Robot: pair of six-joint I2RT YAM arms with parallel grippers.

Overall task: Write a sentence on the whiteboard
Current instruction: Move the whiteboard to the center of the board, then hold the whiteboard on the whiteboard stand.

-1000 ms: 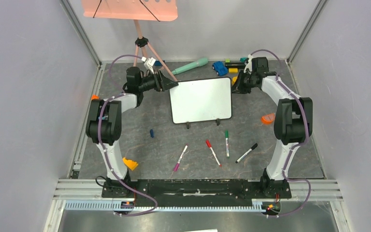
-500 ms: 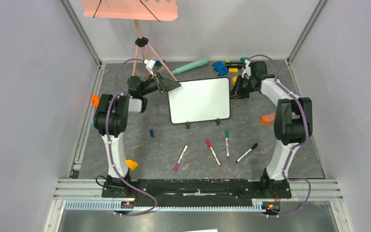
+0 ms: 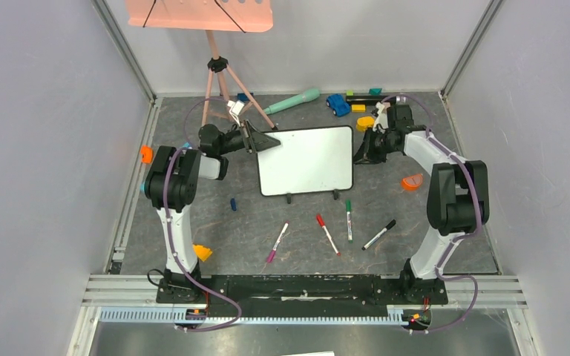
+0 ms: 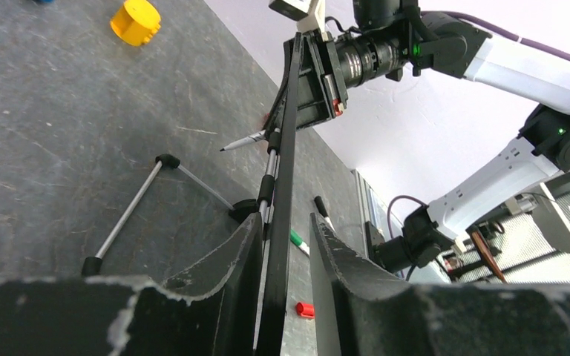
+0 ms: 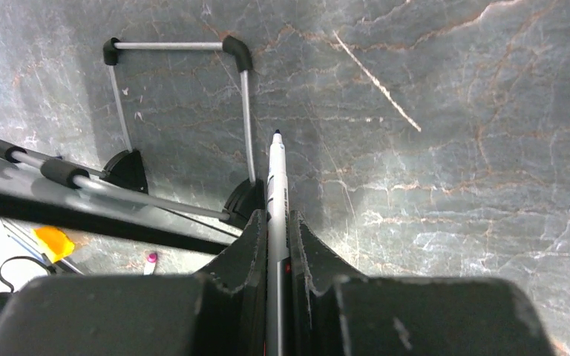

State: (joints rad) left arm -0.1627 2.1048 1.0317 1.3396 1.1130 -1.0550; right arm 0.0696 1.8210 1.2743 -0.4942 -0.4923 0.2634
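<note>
The dark grey tabletop carries the whiteboard, which stands near its middle on two small feet, leaning back, its face showing white from above. The left claw sits at the board's upper left corner. In the left wrist view its fingers flank the board's thin edge closely and seem to pinch it, though a sliver of gap shows on one side. The right claw, just beside the board's right edge, is closed tight on a marker whose tip points past the board's wire legs. Four loose markers lie in front of the board.
</note>
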